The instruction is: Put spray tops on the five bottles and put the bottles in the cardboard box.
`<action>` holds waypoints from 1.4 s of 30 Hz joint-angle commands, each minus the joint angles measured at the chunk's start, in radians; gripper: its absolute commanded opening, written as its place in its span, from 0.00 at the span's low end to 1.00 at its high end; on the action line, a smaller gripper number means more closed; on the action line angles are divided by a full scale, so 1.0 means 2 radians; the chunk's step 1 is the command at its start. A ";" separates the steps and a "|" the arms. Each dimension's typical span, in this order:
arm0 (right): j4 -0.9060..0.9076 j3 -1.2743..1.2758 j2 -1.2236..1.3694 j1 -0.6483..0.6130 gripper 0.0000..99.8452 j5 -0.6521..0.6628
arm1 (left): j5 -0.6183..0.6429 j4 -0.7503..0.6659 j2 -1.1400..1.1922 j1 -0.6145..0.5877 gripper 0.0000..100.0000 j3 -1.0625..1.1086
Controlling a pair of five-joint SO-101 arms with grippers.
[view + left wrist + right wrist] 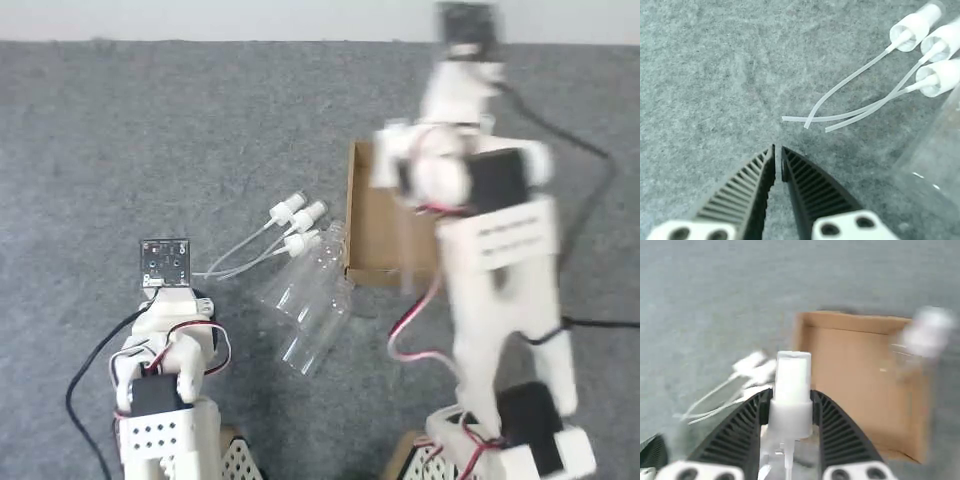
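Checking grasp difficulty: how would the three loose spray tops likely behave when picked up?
Spray tops look small and plastic, so probably light. Their thin, curved tubes cross, so likely flop and tangle. The round tops might roll.

Three loose spray tops (910, 31) — one box (375, 220)

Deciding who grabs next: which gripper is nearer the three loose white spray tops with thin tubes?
Left. The left gripper is shut just short of the tube ends of the spray tops; the right gripper, shut on another spray top, is by the brown cardboard box.
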 commanded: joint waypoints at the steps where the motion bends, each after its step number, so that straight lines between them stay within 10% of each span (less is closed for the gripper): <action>1: -0.080 0.038 -0.011 -0.072 0.02 -0.017 | -0.003 0.004 -0.008 -0.003 0.01 -0.004; 18: -0.300 0.103 0.164 -0.129 0.01 -0.090 | -0.003 0.005 -0.008 -0.003 0.01 -0.004; 42: -0.300 0.063 0.227 -0.135 0.02 -0.220 | -0.003 0.005 -0.008 -0.003 0.01 -0.004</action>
